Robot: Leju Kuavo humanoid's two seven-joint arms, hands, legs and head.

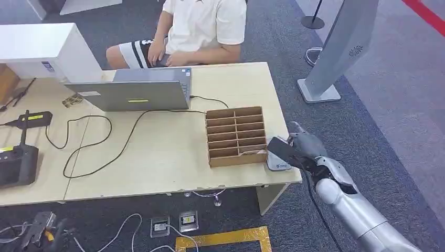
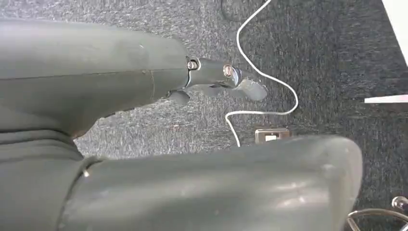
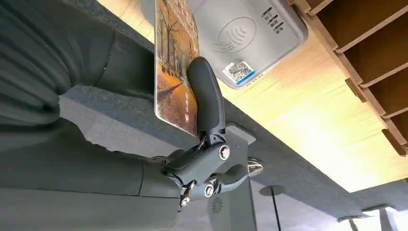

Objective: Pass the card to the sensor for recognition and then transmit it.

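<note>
1. The right hand [image 1: 304,146] grips the card [image 1: 282,148] between thumb and a finger, at the table's [image 1: 173,157] right corner.
2. The card [image 3: 175,62] is a thin rectangle with rounded corners; its printed face shows an autumn tree scene in orange and yellow. In the head view its other side appears dark.
3. The card is held tilted just above the sensor [image 3: 240,36], apart from it.
4. The sensor [image 1: 278,164] is a flat grey pad with a contactless-wave symbol and a small code sticker; it lies on the table just beside the wooden slotted box [image 1: 236,135].
5. The left hand [image 2: 211,82] hangs over grey carpet; its fingers are stretched out, only slightly bent, and hold nothing.
</note>
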